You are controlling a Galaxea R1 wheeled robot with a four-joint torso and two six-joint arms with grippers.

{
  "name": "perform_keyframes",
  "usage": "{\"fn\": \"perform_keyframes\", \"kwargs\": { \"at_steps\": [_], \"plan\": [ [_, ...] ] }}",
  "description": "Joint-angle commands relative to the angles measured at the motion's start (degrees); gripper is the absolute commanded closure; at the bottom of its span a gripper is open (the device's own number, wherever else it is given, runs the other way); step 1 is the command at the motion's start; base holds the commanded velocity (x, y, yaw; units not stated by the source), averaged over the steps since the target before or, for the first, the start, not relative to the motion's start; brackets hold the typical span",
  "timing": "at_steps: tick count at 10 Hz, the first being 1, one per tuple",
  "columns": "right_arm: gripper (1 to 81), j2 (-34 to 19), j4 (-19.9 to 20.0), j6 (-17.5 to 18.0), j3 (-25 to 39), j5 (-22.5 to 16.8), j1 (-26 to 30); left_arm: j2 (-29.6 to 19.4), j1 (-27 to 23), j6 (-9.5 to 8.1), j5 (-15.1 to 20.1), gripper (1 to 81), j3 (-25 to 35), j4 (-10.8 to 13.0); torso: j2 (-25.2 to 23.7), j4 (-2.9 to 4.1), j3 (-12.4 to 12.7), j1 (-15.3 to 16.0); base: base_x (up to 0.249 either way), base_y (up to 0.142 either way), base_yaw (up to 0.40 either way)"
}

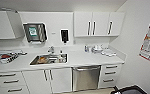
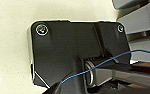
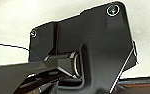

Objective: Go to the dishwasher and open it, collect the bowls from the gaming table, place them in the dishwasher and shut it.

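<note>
White kitchenette holds one closed dishwasher (image 1: pixel 86 77), one sink (image 1: pixel 49 59).

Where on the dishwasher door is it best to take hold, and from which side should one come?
Probably at the bar handle along the top edge of the dishwasher door. It lies level across the closed steel front, so come from the front, above the bar, and pull outward and down.

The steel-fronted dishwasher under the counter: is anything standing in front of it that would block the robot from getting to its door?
Nothing visible does. The stainless-steel dishwasher sits shut under the white countertop, between white cabinet doors and drawers, and the strip of floor before it looks bare. A dark robot part lies off to its side.
</note>
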Motion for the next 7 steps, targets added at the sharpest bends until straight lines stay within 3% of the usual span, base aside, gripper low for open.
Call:
{"fn": "perform_keyframes", "kwargs": {
  "at_steps": [1,7],
  "plan": [
    [1.0,-1.1,-0.7,-0.2,0.5,-2.9,2.3,-1.0,-3.0,0.37,3.2,1.0,0.5,0.1,0.0,0.00,0.0,0.0,0.109,0.000,0.000],
    [1.0,-1.1,-0.6,-0.2,0.2,-3.0,2.5,-0.9,-3.1,0.37,3.2,1.0,0.5,0.1,0.0,0.00,0.0,0.1,0.112,0.000,0.000]
  ]
}}
